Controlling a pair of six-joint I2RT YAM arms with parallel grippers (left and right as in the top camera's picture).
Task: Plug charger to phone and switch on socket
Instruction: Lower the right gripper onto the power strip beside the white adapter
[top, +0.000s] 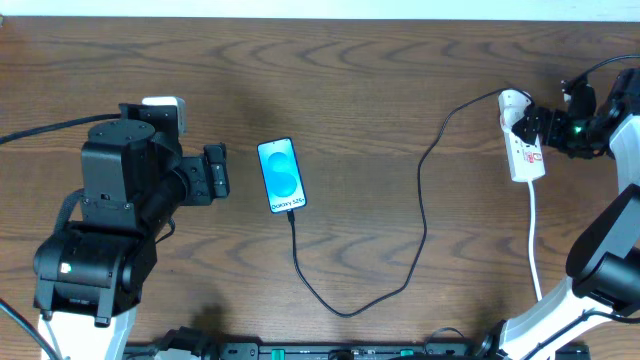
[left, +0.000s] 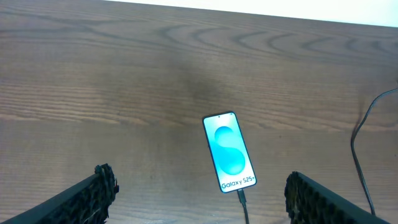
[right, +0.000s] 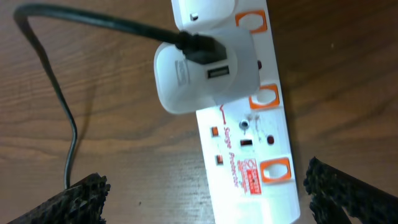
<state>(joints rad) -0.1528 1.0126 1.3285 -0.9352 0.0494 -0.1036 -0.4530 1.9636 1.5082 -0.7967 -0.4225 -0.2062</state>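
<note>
Left gripper (top: 221, 172): I saw its two black fingers spread wide, holding nothing, above the brown wood-grain table (top: 350, 70).
Right gripper (top: 540, 126): I read it as wide too, empty, and hovering over the upper end of the power strip.
Phone: the slim blue-screened smartphone (top: 281, 175) lay flat just ahead of the left fingertips, apart from them. In the left wrist view it (left: 229, 151) sat between and beyond the two fingers (left: 99, 186).
Phone port, contents: the plug tip of the thin black charger cable (top: 425, 200) sat in the phone's bottom edge, on the end nearer the left gripper.
Socket: the white elongated power strip with red markings (top: 522, 150) lay directly under the right gripper, well away from the left one.
Socket outlet, contents: a white rounded adapter block (right: 199, 74) was seated in it, with the black cable (right: 62, 118) entering the block's face.
Only in the right wrist view: the strip (right: 249, 149) passed between the right fingers. Its orange-red switches (right: 265, 96) showed, but I could not tell on from off.
Only overhead: the cable's full loop, and the strip's thick white cord (top: 535, 240) running down the table.
</note>
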